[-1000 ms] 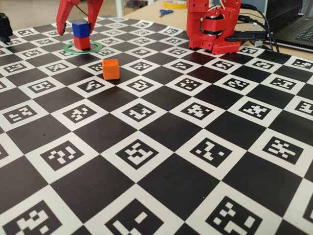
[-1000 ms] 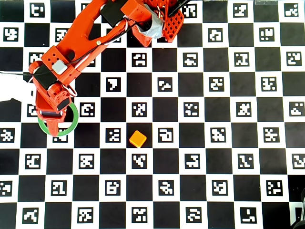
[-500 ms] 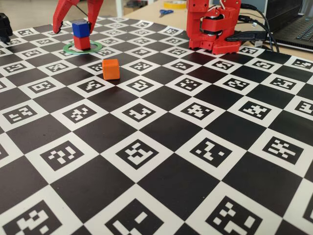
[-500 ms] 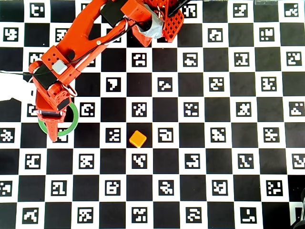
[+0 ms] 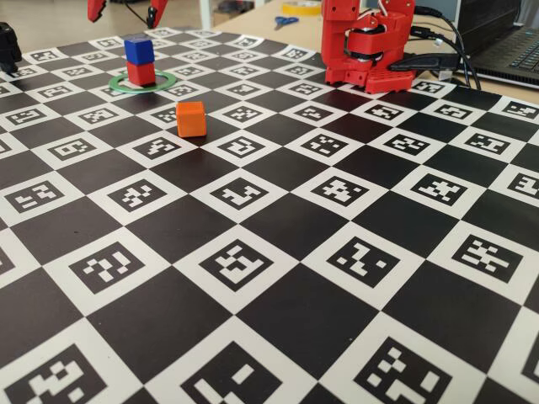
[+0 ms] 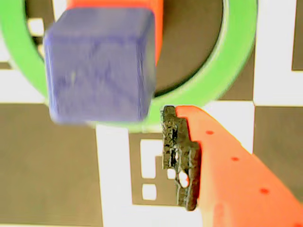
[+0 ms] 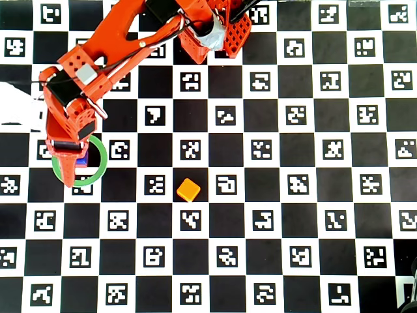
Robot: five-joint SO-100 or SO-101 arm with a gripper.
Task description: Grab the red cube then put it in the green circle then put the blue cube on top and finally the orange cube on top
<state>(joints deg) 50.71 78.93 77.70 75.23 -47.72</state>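
Checkerboard table [image 7: 273, 195] under the arm reaching over the green circle [image 7: 98, 171], tool [image 5: 124, 10] spread (above stacked blue cube [image 5: 138, 49]).

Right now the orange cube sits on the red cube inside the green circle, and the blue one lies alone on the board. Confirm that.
Colours are swapped. The fixed view shows the blue cube on the red cube inside the green circle; the orange cube lies alone on the board.
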